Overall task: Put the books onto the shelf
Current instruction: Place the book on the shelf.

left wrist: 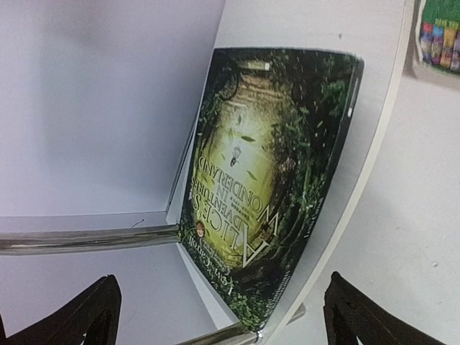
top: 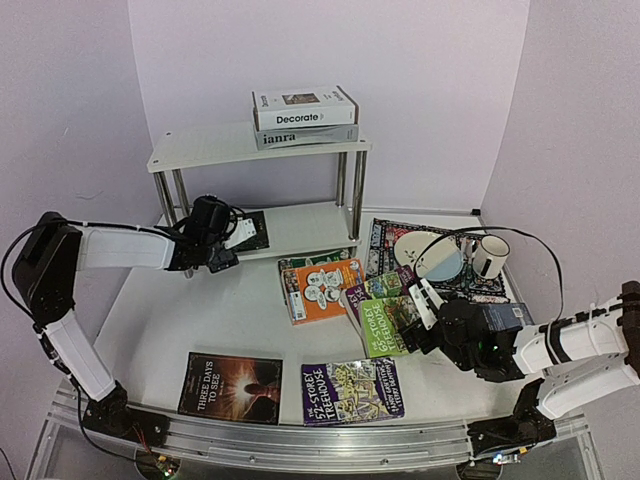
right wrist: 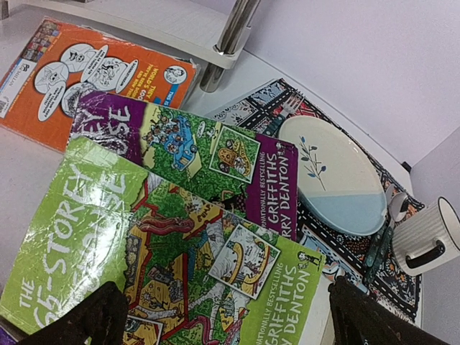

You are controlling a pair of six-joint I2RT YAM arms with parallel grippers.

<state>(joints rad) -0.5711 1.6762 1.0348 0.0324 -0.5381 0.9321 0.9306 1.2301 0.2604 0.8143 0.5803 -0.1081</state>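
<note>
Two-tier white shelf (top: 200,150) on chrome tube legs. Top tier: boxy white "Decorate" (top: 305,108) stacked on grey "ianra" (top: 300,136). Lower tier: glossy dark-green "Alice's Adventures in Wonderland" (left wrist: 273,180) lying flat near the left front edge — left fingers (left wrist: 86,316) spread wide just before it, touching nothing. On the counter (top: 200,320): dark "Three Days to See" (top: 230,388), purple "52-Storey Treehouse" (top: 352,390), an orange cartoon paperback (right wrist: 100,72), and a shiny green "65-Storey" cover (right wrist: 158,251) overlapping a purple paperback (right wrist: 194,151) credited Griffiths and Denton — right fingers (right wrist: 93,323) apart above the green cover, holding nothing.
</note>
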